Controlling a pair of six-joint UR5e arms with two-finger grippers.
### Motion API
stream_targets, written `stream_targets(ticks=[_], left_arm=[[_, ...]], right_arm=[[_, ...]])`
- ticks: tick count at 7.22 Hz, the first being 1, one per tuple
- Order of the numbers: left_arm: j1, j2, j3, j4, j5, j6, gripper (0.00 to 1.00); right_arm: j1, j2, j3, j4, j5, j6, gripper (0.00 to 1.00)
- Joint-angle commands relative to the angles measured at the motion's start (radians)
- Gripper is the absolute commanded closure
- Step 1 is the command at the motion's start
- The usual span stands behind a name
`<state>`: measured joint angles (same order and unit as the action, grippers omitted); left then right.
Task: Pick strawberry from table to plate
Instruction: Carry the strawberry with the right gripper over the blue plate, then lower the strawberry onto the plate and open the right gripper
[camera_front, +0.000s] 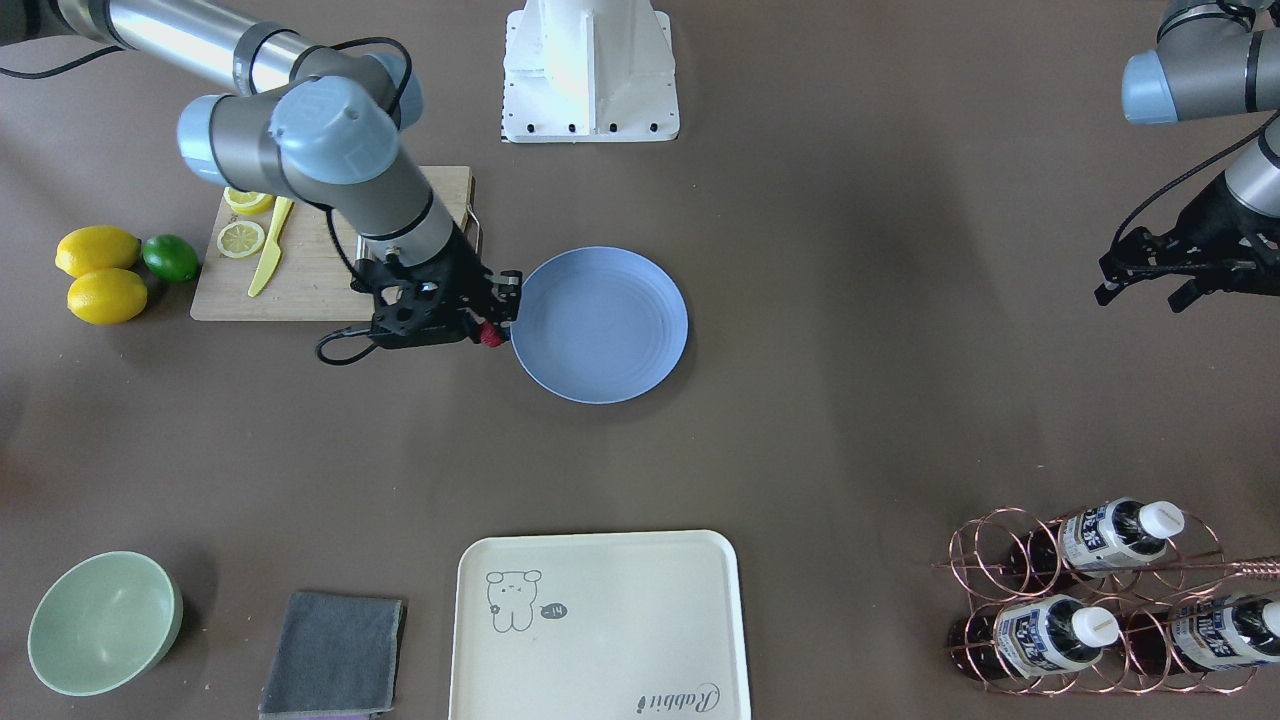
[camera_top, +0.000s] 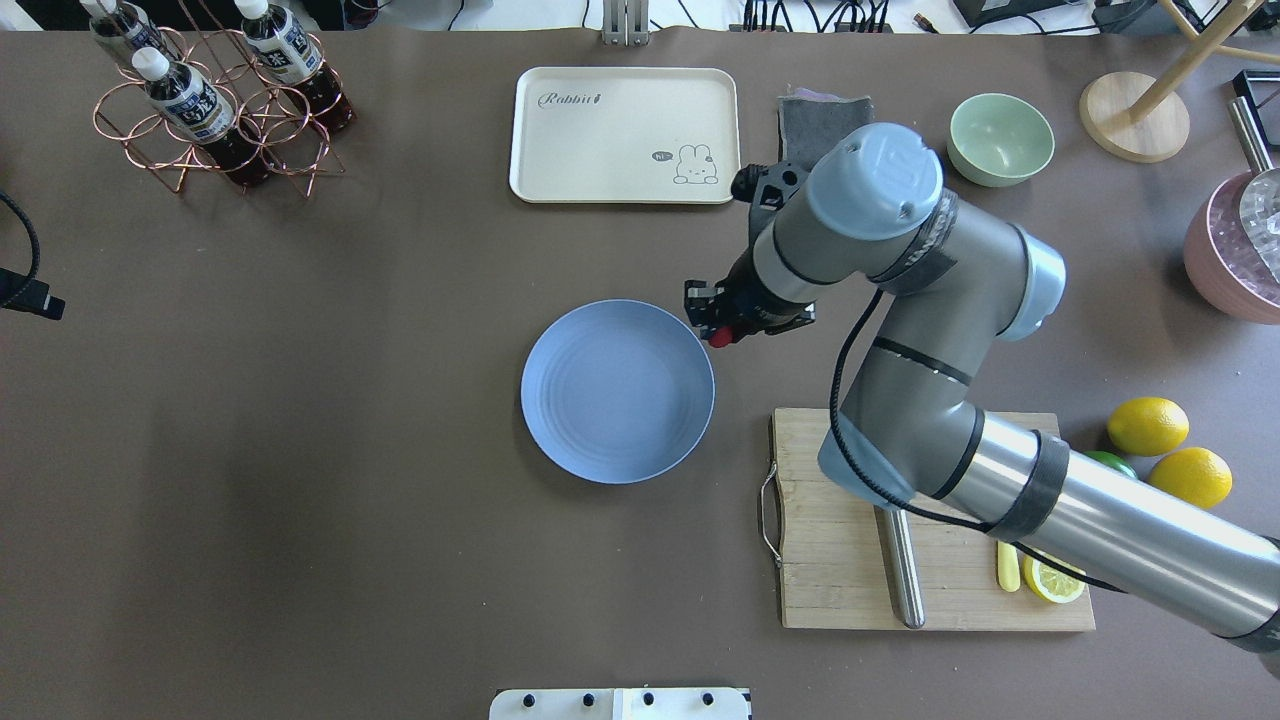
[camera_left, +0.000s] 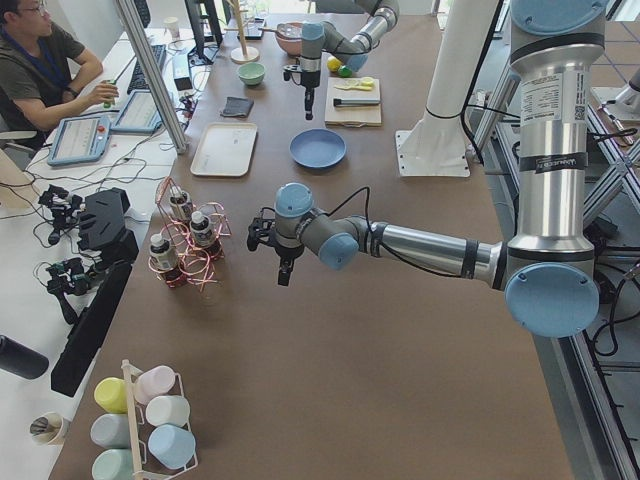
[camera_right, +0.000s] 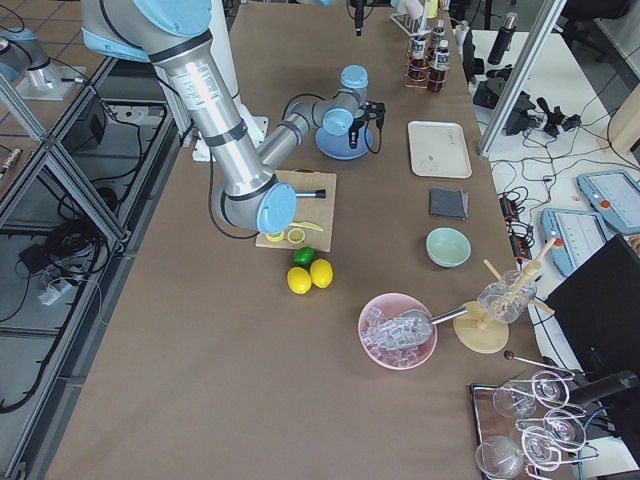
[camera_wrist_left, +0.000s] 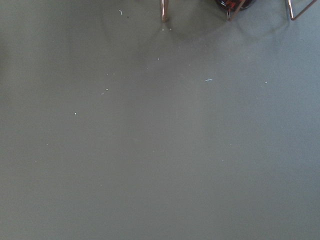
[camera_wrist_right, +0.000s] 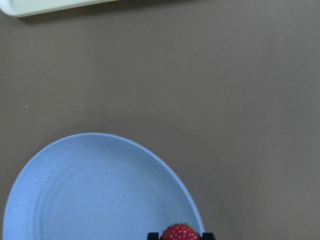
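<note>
A small red strawberry (camera_front: 490, 336) (camera_top: 718, 338) is pinched in my right gripper (camera_front: 493, 326) (camera_top: 716, 328), which is shut on it. It hangs just at the edge of the blue plate (camera_front: 600, 325) (camera_top: 617, 392), on the side toward the cutting board. In the right wrist view the strawberry (camera_wrist_right: 179, 233) shows at the bottom edge between the black fingertips, over the plate's rim (camera_wrist_right: 100, 200). My left gripper (camera_front: 1145, 285) hovers far off near the bottle rack, its fingers apart and holding nothing. The brown table (camera_front: 850, 420) lies under it all.
A wooden cutting board (camera_front: 320, 280) with lemon slices and a yellow knife lies beside the right arm. Two lemons (camera_front: 98, 272) and a lime sit beyond it. A cream tray (camera_front: 600, 625), grey cloth (camera_front: 335, 655), green bowl (camera_front: 100, 620) and copper bottle rack (camera_front: 1100, 600) line the operators' side.
</note>
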<state>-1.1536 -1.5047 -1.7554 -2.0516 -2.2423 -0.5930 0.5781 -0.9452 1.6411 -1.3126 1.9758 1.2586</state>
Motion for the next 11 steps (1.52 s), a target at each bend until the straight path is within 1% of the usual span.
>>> stream_targets(ticks=[1, 2, 3, 5, 7, 8, 10, 11], left_arm=[[0.0, 0.003, -0.001, -0.002, 0.0, 0.004, 0.03], [-0.001, 0.003, -0.003, -0.004, 0.0, 0.004, 0.03], [-0.001, 0.003, -0.004, -0.004, 0.0, 0.004, 0.03], [-0.001, 0.003, -0.003, -0.004, 0.0, 0.004, 0.03], [-0.001, 0.003, -0.007, -0.004, 0.0, 0.004, 0.03], [-0.001, 0.004, -0.006, -0.004, 0.0, 0.004, 0.03], [-0.001, 0.003, -0.004, -0.004, 0.0, 0.004, 0.03], [-0.001, 0.003, -0.003, -0.004, 0.0, 0.004, 0.03]], right_arm=[[-0.125, 0.068, -0.067, 0.001, -0.107, 0.025, 1.0], [-0.13, 0.086, -0.104, 0.004, -0.109, 0.024, 1.0], [-0.132, 0.094, -0.121, 0.007, -0.115, 0.022, 1.0], [-0.13, 0.111, -0.133, 0.007, -0.14, 0.021, 1.0], [-0.127, 0.134, -0.171, 0.024, -0.161, 0.019, 1.0], [-0.127, 0.138, -0.193, 0.032, -0.163, 0.019, 1.0], [-0.116, 0.138, -0.201, 0.052, -0.163, 0.018, 1.0], [-0.113, 0.138, -0.202, 0.049, -0.163, 0.021, 0.88]])
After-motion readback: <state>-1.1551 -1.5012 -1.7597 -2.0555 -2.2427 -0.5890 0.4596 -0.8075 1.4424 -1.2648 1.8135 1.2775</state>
